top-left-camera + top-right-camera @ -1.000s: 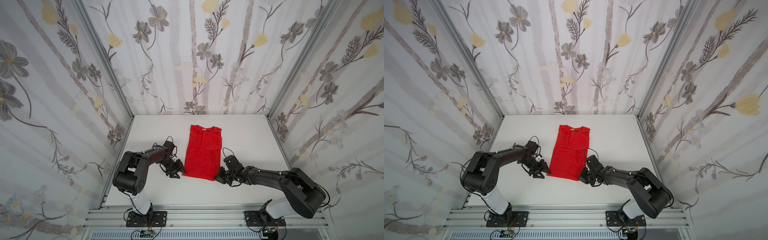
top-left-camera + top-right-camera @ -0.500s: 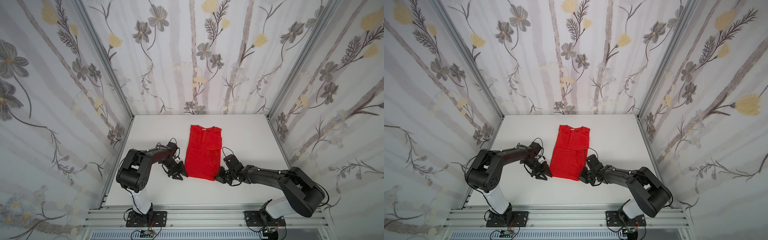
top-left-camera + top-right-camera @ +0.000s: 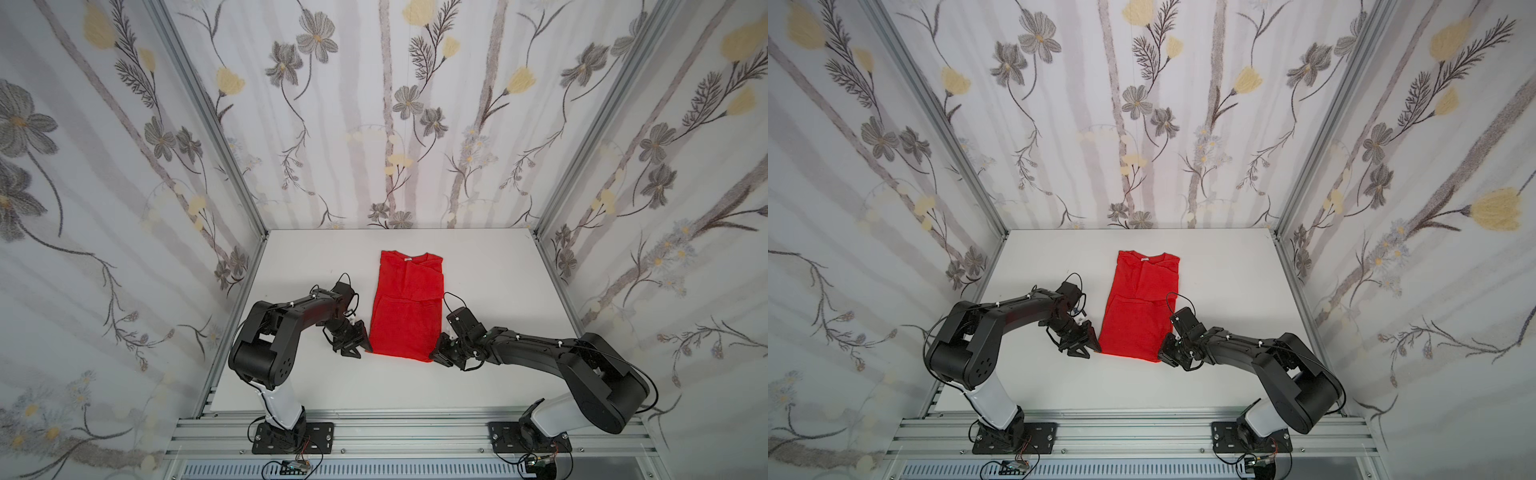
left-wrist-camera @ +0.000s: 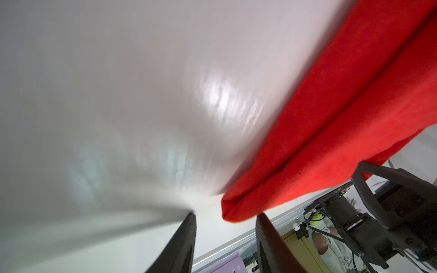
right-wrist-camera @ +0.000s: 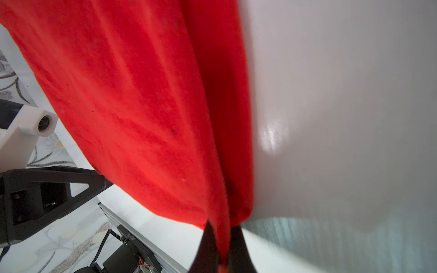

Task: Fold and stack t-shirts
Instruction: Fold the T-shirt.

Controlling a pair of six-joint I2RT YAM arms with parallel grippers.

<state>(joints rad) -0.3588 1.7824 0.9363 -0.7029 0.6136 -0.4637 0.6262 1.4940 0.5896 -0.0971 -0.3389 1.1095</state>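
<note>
The red t-shirt (image 3: 407,307) (image 3: 1142,307) lies flat on the white table, sleeves folded in, collar with its small white label at the far end. My left gripper (image 3: 360,347) (image 3: 1090,347) is low at the shirt's near left corner. In the left wrist view its jaws stand apart (image 4: 225,216), and the corner of the t-shirt (image 4: 331,118) sits just ahead of the tips, untouched. My right gripper (image 3: 436,356) (image 3: 1163,357) is at the near right corner. In the right wrist view it (image 5: 222,227) is shut on the hem of the t-shirt (image 5: 132,106).
The white table (image 3: 490,270) is enclosed by floral-papered walls on three sides, with metal corner posts (image 3: 552,208). An aluminium rail (image 3: 395,424) runs along the front edge, carrying both arm bases.
My left gripper has stayed at the shirt's near left corner and its jaws have narrowed slightly. The right gripper has stayed shut on its corner.
</note>
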